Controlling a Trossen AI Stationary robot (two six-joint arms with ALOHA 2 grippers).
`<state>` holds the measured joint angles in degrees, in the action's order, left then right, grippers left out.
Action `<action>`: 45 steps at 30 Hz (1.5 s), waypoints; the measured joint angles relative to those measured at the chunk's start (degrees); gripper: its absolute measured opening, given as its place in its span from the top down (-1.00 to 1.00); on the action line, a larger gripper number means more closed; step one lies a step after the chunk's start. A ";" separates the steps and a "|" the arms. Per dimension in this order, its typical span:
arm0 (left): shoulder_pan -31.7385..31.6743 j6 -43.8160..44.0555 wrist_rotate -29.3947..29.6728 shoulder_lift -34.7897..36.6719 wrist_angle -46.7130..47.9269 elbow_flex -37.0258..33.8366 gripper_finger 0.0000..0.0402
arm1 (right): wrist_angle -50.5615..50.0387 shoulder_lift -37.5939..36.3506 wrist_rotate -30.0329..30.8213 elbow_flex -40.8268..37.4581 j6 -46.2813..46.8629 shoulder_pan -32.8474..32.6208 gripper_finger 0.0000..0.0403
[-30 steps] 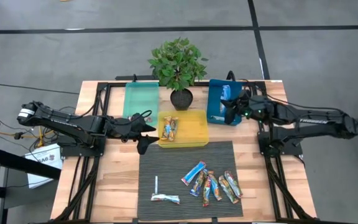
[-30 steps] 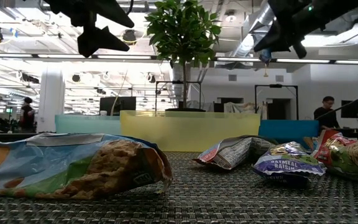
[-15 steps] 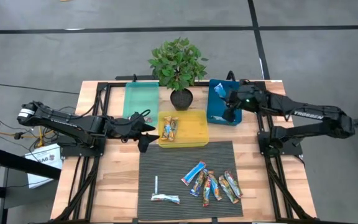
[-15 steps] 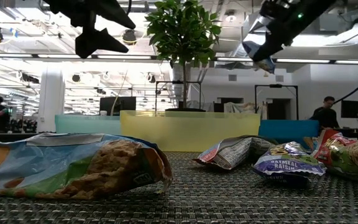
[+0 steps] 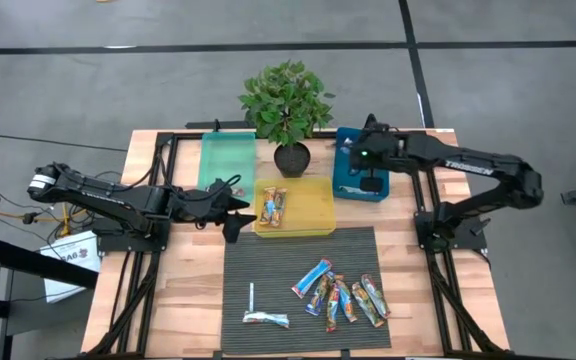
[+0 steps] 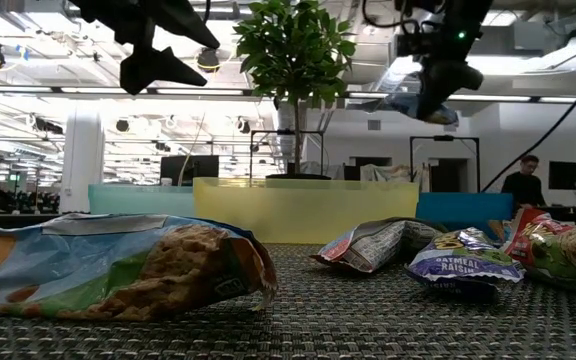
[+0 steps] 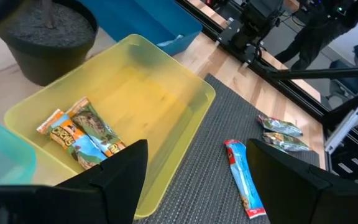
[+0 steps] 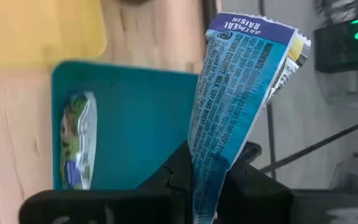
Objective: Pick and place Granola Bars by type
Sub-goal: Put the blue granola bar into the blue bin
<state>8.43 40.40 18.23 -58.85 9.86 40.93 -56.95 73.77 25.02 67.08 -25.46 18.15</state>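
Right tool (image 5: 368, 172): above the blue bin (image 5: 349, 178), just right of the potted plant (image 5: 287, 105), fingers clamped on one blue granola bar (image 8: 238, 99) that stands up from between them; a second green-and-brown-wrapped bar (image 8: 78, 149) lies flat inside that bin. Left tool (image 5: 236, 220): fingers spread wide and empty, hovering just left of the yellow bin (image 5: 313, 208), which sits directly in front of the plant and holds two green-orange bars (image 7: 82, 134). Remaining bars (image 5: 339, 294): loose cluster on the dark mat (image 5: 268, 265) of the desk (image 5: 183, 300), in front of the yellow bin.
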 joint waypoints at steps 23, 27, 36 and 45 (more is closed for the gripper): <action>0.00 0.00 0.60 0.00 0.17 0.02 -0.32 | -3.79 14.61 -4.76 0.73 0.32 4.64 0.84; 0.02 -0.01 0.60 0.00 0.18 0.02 -0.32 | -5.12 15.92 -10.25 0.69 1.69 6.18 0.85; 0.02 -0.02 0.60 0.00 0.25 0.02 -0.32 | -4.90 16.37 -15.06 -1.28 1.50 7.31 0.85; 0.02 0.34 0.60 0.00 1.20 0.02 -0.32 | -3.78 16.27 -15.24 -5.11 -1.60 7.34 0.85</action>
<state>8.45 40.75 18.83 -58.85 11.06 40.95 -60.73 90.04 9.78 61.96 -27.06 25.50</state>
